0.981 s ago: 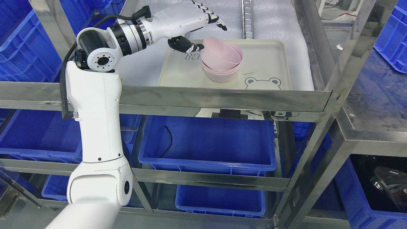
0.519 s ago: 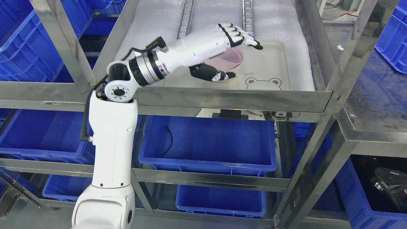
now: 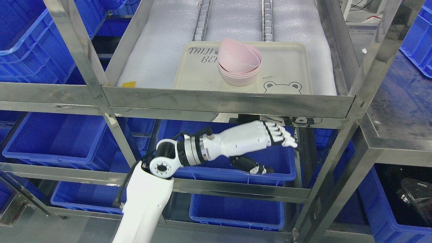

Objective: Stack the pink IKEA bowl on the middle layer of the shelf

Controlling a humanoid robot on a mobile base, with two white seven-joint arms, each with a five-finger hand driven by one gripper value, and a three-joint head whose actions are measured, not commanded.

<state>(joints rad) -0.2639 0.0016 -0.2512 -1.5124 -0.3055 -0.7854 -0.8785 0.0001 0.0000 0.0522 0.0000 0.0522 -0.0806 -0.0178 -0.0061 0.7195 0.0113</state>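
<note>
Left hand (image 3: 266, 148) below the shelf's front rail, in front of a blue bin (image 3: 222, 168); fingers extended and relaxed, thumb apart, holding nothing. Pink bowl (image 3: 239, 59) well above the hand and behind the rail, resting tilted in a stack of pink bowls (image 3: 239, 77) on a cream tray (image 3: 290, 67). Tray print: "TAIJI", "BE…" partly hidden, bear face.

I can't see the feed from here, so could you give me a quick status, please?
Left hand open, empty, below the shelf edge. Pink bowls stacked on cream tray, top one tilted. Nothing in the way.
</note>
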